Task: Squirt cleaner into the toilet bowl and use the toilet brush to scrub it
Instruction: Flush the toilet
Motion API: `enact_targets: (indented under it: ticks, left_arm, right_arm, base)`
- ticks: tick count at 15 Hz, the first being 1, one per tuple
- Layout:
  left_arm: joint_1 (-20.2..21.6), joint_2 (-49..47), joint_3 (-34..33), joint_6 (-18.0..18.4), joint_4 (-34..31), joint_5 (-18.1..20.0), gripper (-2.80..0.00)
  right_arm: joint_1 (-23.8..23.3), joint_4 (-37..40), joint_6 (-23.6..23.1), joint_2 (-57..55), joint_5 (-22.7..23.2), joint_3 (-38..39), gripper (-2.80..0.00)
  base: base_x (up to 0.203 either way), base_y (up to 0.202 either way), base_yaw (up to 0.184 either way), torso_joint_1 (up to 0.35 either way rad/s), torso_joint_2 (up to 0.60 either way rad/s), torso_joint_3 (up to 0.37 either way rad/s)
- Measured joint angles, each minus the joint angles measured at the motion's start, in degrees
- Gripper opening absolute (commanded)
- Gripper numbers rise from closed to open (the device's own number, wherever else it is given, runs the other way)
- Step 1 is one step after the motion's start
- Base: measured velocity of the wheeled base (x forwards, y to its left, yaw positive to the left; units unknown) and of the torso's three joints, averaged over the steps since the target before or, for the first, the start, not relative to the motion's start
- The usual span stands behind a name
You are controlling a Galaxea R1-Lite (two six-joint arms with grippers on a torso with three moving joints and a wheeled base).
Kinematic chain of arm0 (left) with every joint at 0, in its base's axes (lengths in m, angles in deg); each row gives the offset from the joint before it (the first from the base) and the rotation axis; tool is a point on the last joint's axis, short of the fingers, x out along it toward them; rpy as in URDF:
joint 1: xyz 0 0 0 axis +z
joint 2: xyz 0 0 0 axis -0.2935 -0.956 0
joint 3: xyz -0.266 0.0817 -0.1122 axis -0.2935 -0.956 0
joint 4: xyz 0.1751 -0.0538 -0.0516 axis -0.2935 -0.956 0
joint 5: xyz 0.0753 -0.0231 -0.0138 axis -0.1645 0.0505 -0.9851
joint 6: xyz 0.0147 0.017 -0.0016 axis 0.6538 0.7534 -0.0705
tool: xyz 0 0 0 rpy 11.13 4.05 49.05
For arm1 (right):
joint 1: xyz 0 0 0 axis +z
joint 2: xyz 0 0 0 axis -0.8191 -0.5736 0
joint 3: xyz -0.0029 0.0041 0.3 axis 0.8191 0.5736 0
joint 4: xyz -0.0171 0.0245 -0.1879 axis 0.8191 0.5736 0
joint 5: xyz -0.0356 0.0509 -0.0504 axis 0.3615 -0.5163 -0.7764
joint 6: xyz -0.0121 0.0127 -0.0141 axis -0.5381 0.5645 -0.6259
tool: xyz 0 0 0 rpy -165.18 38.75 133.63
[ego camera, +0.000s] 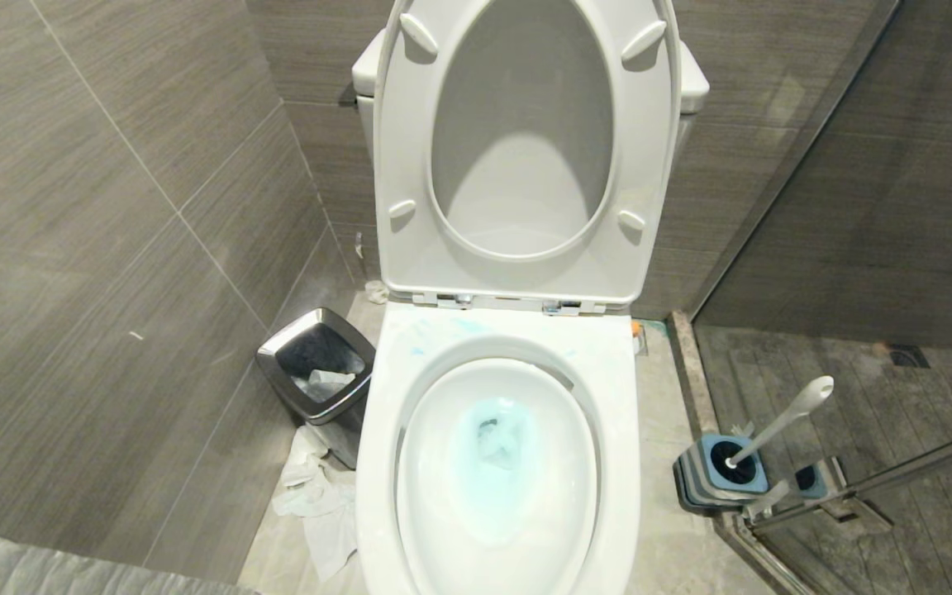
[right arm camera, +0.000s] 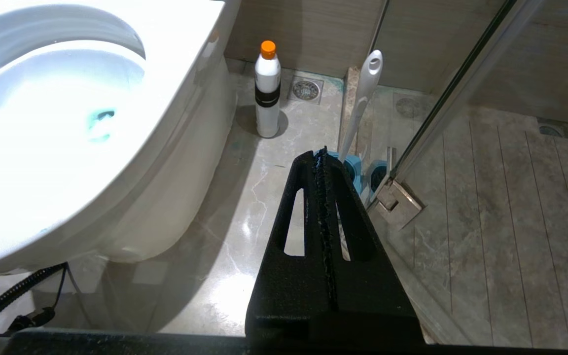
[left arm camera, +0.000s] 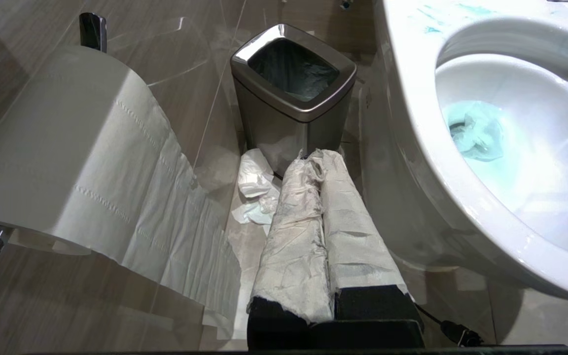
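Nearest, we see both grippers with fingers pressed together: left gripper (left arm camera: 313,158) paper-wrapped, right gripper (right arm camera: 319,157) bare. The toilet bowl (ego camera: 377,463) holds cleaner (ego camera: 497,463); toilet brush (ego camera: 782,417) stands right. Only the right wrist view shows an orange-capped bottle (right arm camera: 267,93), label unreadable.

Bin (ego camera: 321,368) left of toilet bowl (ego camera: 377,463)

No legible text, label, brand, number or sign appears on any surface in the head or wrist views.
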Motion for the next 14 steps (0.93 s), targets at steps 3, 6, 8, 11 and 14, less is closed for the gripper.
enact_targets:
  ticks: [3,6,8,11,14]
  left_arm:
    - [0.00,0.00,0.00,0.44,-0.02,0.01,-2.80]
    - [0.00,0.00,0.00,0.45,-0.09,-0.02,-2.80]
    - [0.00,0.00,0.00,0.45,-0.09,0.01,-2.80]
    - [0.00,0.00,0.00,0.45,-0.09,0.00,-2.80]
    - [-0.02,0.00,0.00,0.54,-0.09,0.01,-2.80]
  right_arm:
    - [0.00,0.02,0.00,0.00,0.03,0.00,-2.80]
    - [0.00,0.02,0.00,0.00,-0.02,0.00,-2.80]
    - [0.00,0.00,0.02,0.00,0.00,0.00,-2.80]
    - [0.00,0.00,0.02,0.00,0.00,0.00,-2.80]
    - [0.00,0.00,0.00,0.00,0.05,0.00,-2.80]
  base:
    - [0.000,0.000,0.000,0.000,0.00,0.000]
    - [0.000,0.000,0.000,-0.001,0.00,-0.011]
    - [0.000,0.000,0.000,-0.005,0.00,-0.124]
    - [0.000,0.000,0.000,0.005,0.00,-0.179]
    - [0.000,0.000,0.000,-0.001,0.00,-0.194]
